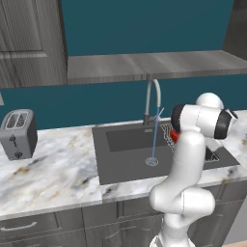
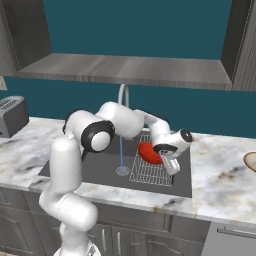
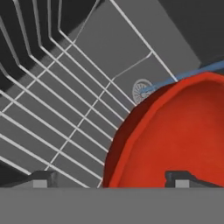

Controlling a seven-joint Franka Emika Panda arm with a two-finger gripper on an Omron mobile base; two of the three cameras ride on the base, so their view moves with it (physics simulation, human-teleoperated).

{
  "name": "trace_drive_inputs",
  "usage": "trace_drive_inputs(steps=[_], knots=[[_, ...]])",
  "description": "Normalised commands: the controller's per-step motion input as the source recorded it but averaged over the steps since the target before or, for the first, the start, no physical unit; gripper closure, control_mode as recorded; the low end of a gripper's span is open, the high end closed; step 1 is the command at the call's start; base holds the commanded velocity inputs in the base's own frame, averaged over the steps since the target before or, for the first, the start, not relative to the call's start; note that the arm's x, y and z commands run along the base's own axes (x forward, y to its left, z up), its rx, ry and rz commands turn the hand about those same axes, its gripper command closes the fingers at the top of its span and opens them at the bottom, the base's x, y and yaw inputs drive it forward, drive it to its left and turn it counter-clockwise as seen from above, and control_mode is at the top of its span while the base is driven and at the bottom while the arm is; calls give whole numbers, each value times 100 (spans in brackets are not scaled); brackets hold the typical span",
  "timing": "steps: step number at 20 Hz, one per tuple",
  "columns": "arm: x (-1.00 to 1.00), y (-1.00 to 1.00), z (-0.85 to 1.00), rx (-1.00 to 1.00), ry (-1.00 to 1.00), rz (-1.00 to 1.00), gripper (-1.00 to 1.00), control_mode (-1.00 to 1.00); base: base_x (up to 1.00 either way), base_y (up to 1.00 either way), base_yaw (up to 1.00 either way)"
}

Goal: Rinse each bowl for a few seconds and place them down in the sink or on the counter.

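The red bowl rests tilted on the wire basket in the right part of the sink; a sliver of the red bowl peeks out behind my arm. My gripper hangs just right of the bowl, and in the hand view the gripper stands open astride the red bowl's rim, one fingertip inside, the other well outside. The tan bowl lies on the counter at the far right edge.
Water runs in a thin stream from the arched faucet to the drain. The wire basket fills the sink's right side. A toaster stands on the left counter. A grey shelf hangs above.
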Motion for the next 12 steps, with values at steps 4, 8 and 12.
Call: trace_drive_inputs(steps=[4,8,12], knots=[[-17,0,35,0,-14,-4,-100,-100,0,0,0],[-10,1,43,-3,-2,-15,-100,-100,0,0,0],[-14,4,27,-6,0,-24,-100,-100,0,0,0]])
